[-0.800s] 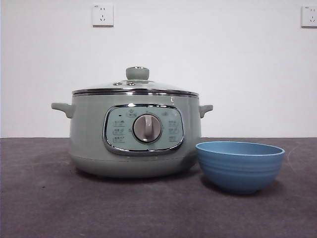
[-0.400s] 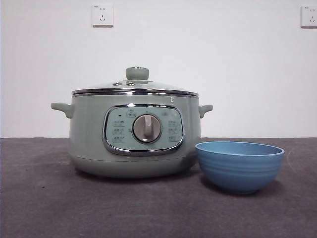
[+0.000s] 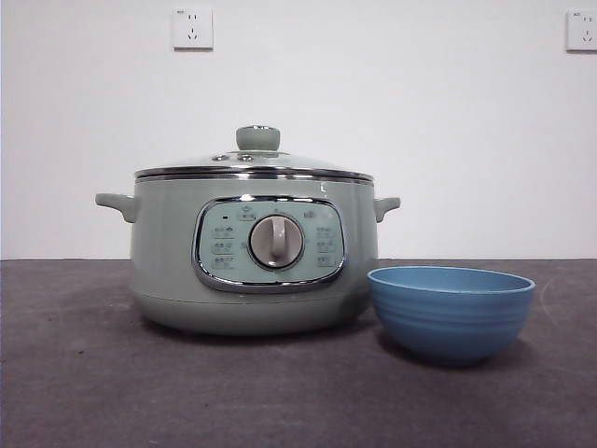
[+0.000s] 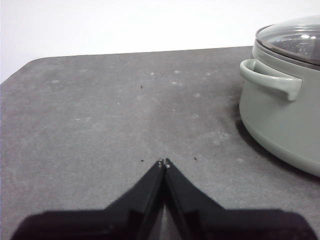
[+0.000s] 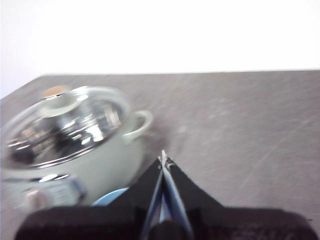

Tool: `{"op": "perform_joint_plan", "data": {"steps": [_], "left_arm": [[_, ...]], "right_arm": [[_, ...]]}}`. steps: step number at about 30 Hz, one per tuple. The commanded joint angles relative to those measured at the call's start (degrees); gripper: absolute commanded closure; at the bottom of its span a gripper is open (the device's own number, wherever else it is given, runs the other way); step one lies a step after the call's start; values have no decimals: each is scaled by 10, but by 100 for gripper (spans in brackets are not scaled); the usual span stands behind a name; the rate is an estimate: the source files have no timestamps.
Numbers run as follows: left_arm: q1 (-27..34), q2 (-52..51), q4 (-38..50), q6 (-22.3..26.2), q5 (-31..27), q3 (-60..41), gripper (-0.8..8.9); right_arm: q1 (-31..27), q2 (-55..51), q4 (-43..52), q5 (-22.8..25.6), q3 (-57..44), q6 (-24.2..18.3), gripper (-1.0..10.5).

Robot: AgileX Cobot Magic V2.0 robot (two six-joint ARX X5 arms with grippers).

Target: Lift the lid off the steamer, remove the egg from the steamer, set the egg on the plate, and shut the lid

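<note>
Both claws, left (image 4: pixel 163 162) and right (image 5: pixel 163 159), closed, empty, above dark grey table (image 3: pixel 93 392).

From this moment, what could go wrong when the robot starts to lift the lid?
1. The lid offers only a small, stubby knob; a shut end effector must open first, and an off-centre grip may slip.
2. The plate stands very close to the steamer; an arm coming down beside it might push it.
3. The lid is glass with a steel rim; if dropped, it may break.
</note>
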Motion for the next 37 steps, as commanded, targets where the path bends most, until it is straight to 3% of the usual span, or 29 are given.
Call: {"op": "perform_joint_plan", "data": {"steps": [1, 7, 18, 24, 37], "left_arm": [[2, -2, 1, -5, -2, -7, 817], [2, -2, 0, -5, -2, -7, 817], [2, -2, 0, -5, -2, -7, 817], [2, -2, 0, -5, -2, -7, 817], [2, -2, 0, -5, -2, -7, 817]], "right_arm": [[-31, -35, 80, 1, -80, -5, 946], [-61, -89, 156, 2, -189, -31, 946], [-67, -174, 155, 2, -284, -12, 946], [-67, -174, 107, 3, -283, -16, 946], [-66, -174, 109, 3, -283, -15, 946]]}}
